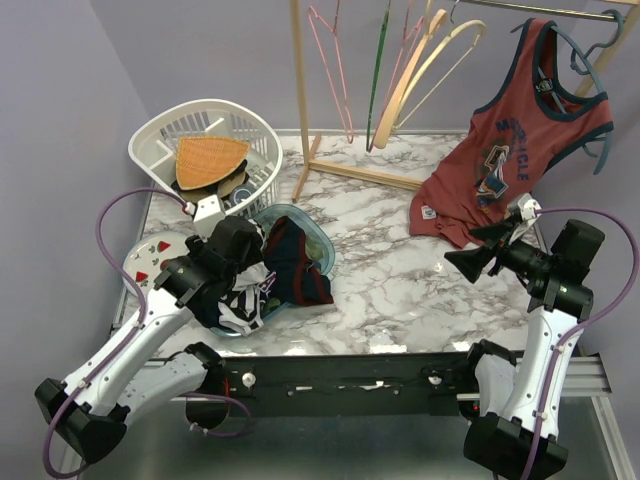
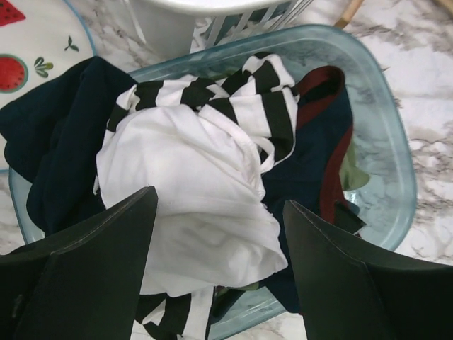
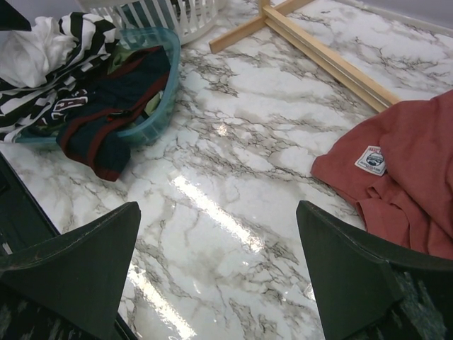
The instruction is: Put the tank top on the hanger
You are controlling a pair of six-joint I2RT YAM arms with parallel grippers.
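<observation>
left wrist: tank top (image 2: 198,205) lies crumpled on top of the clothes pile inside the clear teal tub (image 2: 386,142), white, no print, one narrow strap looping off to its right. directly under and around it is a black-and-white striped garment (image 2: 233,99); a navy garment (image 2: 56,142) spills over the tub's left rim, and a dark piece with maroon trim (image 2: 329,142) fills the right side.

left gripper (image 2: 219,202): jaws spread wide, one finger either side of the white cloth, nothing pinched. contact between tips and fabric: cannot tell.

top external: hanger (image 1: 405,85) hangs by its hook from the wooden rack (image 1: 300,80) at the back of the marble table (image 1: 390,270), well apart from the tub, bare (thin pink and green hangers hang beside it). a red tank top (image 1: 510,160) hangs on a blue-grey hanger (image 1: 590,50) at the rack's right end, its hem lying on the marble. a white laundry basket (image 1: 170,135) stands just behind the tub.

right wrist: right gripper (image 3: 217,209) spread open and empty over bare marble, near the red hem, far from the tub.
</observation>
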